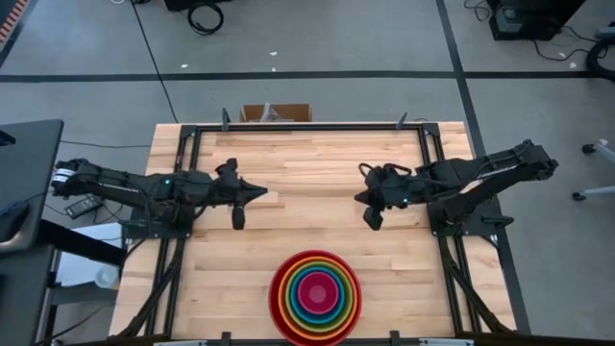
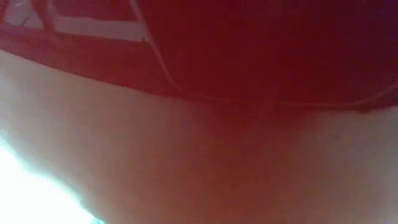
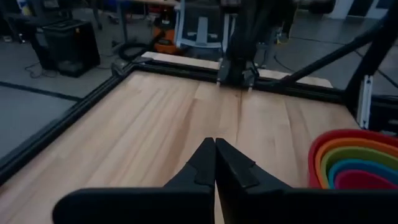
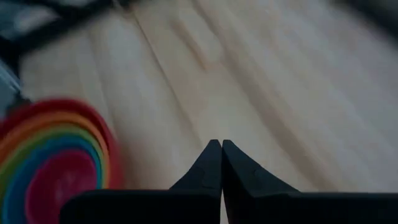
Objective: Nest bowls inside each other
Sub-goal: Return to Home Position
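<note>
At the front edge of the bench (image 1: 307, 154), close enough to fill the low view with red: six bowls nested into one pile. Counted from the outside in: one red bowl (image 3: 354, 132), one orange bowl (image 3: 360, 142), one yellow bowl, one green bowl (image 3: 367, 153), one blue bowl (image 3: 370, 165), one pink bowl (image 3: 374, 182) at the centre. None loose elsewhere on the boards. Nesting apparently done, with only the retreat to rest left.

Farther back, over mid-bench and well apart from the pile: two arms. Left gripper (image 3: 215, 144) on its own side, fingers clenched on nothing. Right gripper (image 4: 221, 146) opposite, fingers likewise pressed together and empty.

For a clean finish, probably best to leave both pairs of fingers closed, lift before swinging, draw each arm back toward its own base, and steer no elbow or cable over the pile.

Beyond the far edge: one brown box (image 1: 276, 112).
</note>
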